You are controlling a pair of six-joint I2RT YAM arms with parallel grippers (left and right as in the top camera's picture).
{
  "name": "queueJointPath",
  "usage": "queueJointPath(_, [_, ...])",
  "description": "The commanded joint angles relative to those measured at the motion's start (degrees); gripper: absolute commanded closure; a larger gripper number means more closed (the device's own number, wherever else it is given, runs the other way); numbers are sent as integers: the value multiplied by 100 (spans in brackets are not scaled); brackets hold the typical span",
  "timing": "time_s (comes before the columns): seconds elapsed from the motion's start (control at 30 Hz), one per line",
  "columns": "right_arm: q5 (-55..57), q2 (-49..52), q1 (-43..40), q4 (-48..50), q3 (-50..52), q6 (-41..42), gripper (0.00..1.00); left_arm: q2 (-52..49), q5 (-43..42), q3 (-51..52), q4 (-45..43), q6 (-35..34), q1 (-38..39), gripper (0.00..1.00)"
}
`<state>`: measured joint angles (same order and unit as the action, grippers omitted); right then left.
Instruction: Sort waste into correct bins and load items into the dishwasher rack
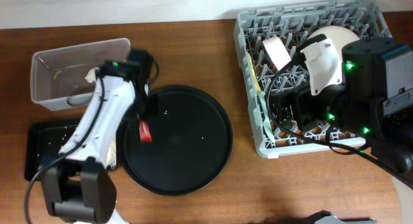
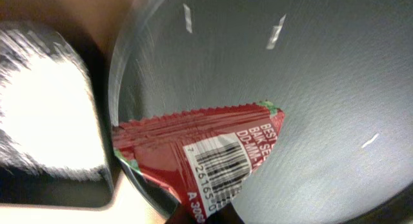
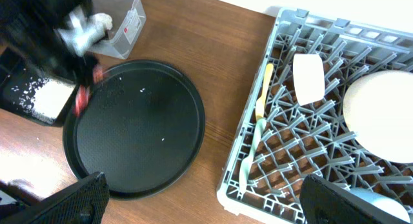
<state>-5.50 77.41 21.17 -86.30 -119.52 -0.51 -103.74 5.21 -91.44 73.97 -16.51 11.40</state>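
Sachet wrapper (image 2: 200, 159), above round tray (image 2: 310, 88) rim

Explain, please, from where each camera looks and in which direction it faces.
Overhead: above the table, facing straight down; shows both arms, left gripper over the round black tray, right arm over the dishwasher rack.
Left wrist: close above the round black tray, facing the red sachet; both fingertips show at the bottom edge.
Right wrist: high over the dishwasher rack, looking down toward the tray; both fingertips show in the bottom corners.
Shared: all three see the tray.
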Motion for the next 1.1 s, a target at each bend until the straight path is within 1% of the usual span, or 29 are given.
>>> queueJointPath(0.0, [-31, -42, 20, 13, -70, -35, 2, 37, 1093, -1062, -184, -81, -140, 99])
queueJointPath(0.07, [-31, -42, 20, 11, -70, -35, 2, 37, 1611, -1189, -800, -22, -254, 100])
queueJointPath(0.13, [-33, -42, 20, 11, -70, -35, 2, -35, 1832, -1172, -1429, 164, -404, 100])
queueJointPath(0.27, [-33, -42, 20, -26, -70, -35, 2, -409, 1818, -1172, -2177, 245, -837, 100])
queueJointPath(0.3, [-33, -42, 20, -26, -70, -35, 2, -619, 1818, -1172, -2487, 476, -1045, 100])
queueJointPath(0.33, [-33, -42, 20, -26, -70, -35, 2, -726, 1812, -1172, -2649, 529, -1156, 99])
queueJointPath(0.37, [-33, -42, 20, -26, -70, -35, 2, -817, 1746, -1174, -2774, 551, -1259, 92])
queueJointPath(0.4, [-33, -42, 20, -28, -70, -35, 2, -890, 1572, -1174, -2857, 678, -1355, 82])
queueJointPath(0.43, [-33, -37, 20, -35, -70, -35, 2, -918, 1419, -1174, -2863, 776, -1414, 76])
queueJointPath(0.47, [-31, -35, 20, -37, -70, -35, 2, -931, 1241, -1174, -2833, 859, -1471, 65])
queueJointPath(0.5, [-31, -35, 20, -37, -70, -35, 2, -929, 1185, -1174, -2793, 872, -1495, 51])
queueJointPath(0.53, [-31, -35, 20, -37, -70, -35, 2, -905, 1204, -1187, -2680, 874, -1495, 3])
queueJointPath(0.57, [-33, -37, 20, -37, -70, -35, 2, -881, 1226, -1226, -2586, 874, -1493, 1])
queueJointPath(0.7, [-33, -37, 20, -55, -70, -35, 2, -575, 1202, -1707, -1991, 866, -1478, 1])
queueJointPath(0.77, [-31, -37, 20, -55, -70, -35, 2, -315, 1036, -2033, -1681, 866, -1478, 1])
queueJointPath(0.87, [-31, -37, 20, -52, -70, -35, 2, 146, 531, -2365, -1266, 846, -1478, 1])
queueJointPath(0.93, [-33, -39, 20, -125, -70, -35, 2, 636, 42, -2422, -951, 846, -1478, 1])
queueJointPath(1.0, [-31, -90, 20, -136, -72, -37, 2, 1036, -269, -2422, -586, 846, -1478, 0])
queueJointPath(1.07, [-4, -210, 20, -63, -72, -81, 2, 1408, -404, -2422, -216, 846, -1478, 1])
